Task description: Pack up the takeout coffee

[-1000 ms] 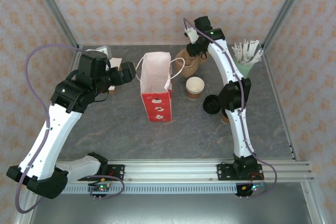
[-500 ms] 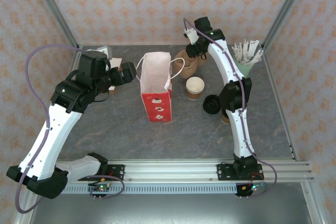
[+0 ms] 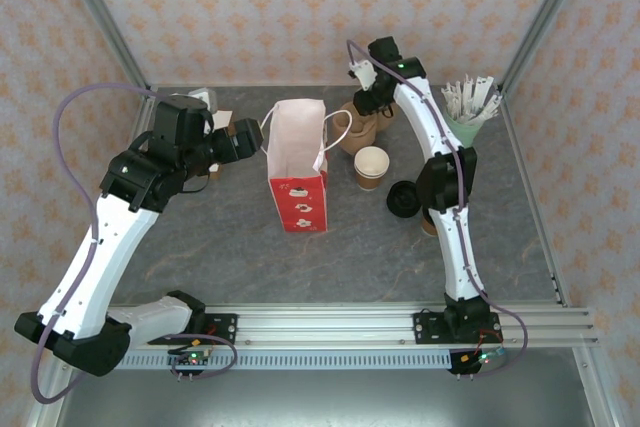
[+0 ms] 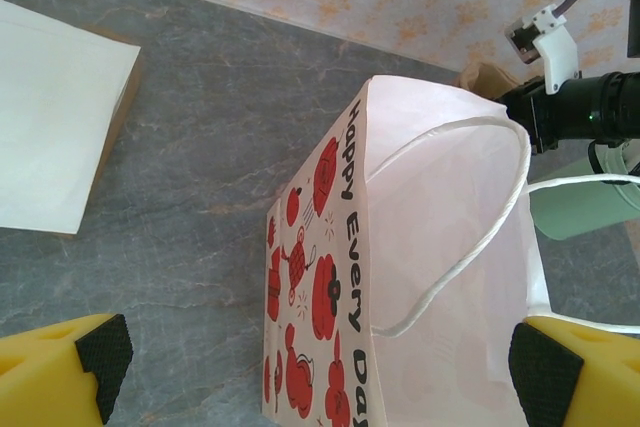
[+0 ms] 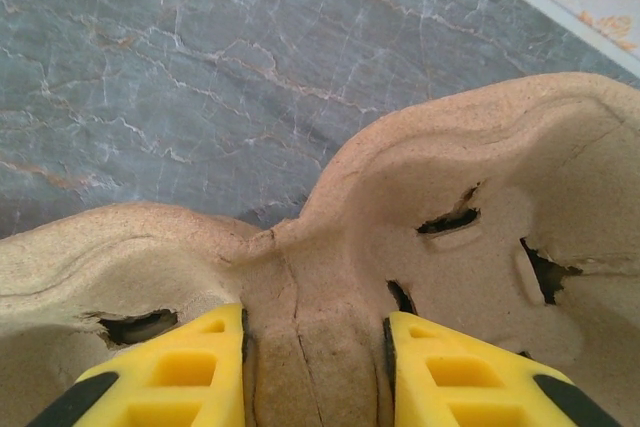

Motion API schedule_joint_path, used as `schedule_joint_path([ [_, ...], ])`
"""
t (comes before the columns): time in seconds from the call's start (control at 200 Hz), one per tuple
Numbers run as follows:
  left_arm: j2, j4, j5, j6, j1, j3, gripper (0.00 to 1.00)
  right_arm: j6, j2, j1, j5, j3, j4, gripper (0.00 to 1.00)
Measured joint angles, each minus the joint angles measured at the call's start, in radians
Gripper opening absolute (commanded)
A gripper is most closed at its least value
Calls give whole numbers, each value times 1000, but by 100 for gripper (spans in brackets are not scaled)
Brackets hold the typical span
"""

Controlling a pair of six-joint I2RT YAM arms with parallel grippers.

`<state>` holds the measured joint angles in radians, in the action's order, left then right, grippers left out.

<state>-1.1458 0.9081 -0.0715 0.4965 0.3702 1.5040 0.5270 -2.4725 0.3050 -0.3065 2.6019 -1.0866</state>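
1. Since the earlier frame the right gripper (image 5: pixel 313 347) has moved slightly down. The coffee cups (image 3: pixel 371 168) and bag (image 3: pixel 297 162) have not moved.
2. The red-and-white bag's side reads "Happy Every Da…", the rest cut off.
3. One cup stands upright with its long axis vertical and its open mouth up. It is just right of the bag and near the pulp tray (image 5: pixel 470 177).
4. There are several coffee cups, one bag, one black lid (image 3: pixel 403 198) and one mint-green cup of sticks (image 3: pixel 468 129).
5. The right fingers pinch the tray's centre ridge.
6. The left gripper (image 4: pixel 322 362) is spread wide, facing the bag.
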Motion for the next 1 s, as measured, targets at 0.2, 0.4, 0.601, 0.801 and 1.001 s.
schedule_joint_path([
  [0.2,-5,0,0,0,0,1,100,29,-31,0,3,0,-13,32],
  [0.4,-11,0,-3,0,0,8,100,40,-31,0,4,1,-14,33],
  [0.601,-11,0,-3,0,0,8,100,51,-31,0,4,5,-21,35],
  [0.801,-11,0,-3,0,0,8,100,60,-31,0,4,16,-24,41],
  [1.001,-11,0,-3,0,0,8,100,76,-31,0,4,27,-26,41],
])
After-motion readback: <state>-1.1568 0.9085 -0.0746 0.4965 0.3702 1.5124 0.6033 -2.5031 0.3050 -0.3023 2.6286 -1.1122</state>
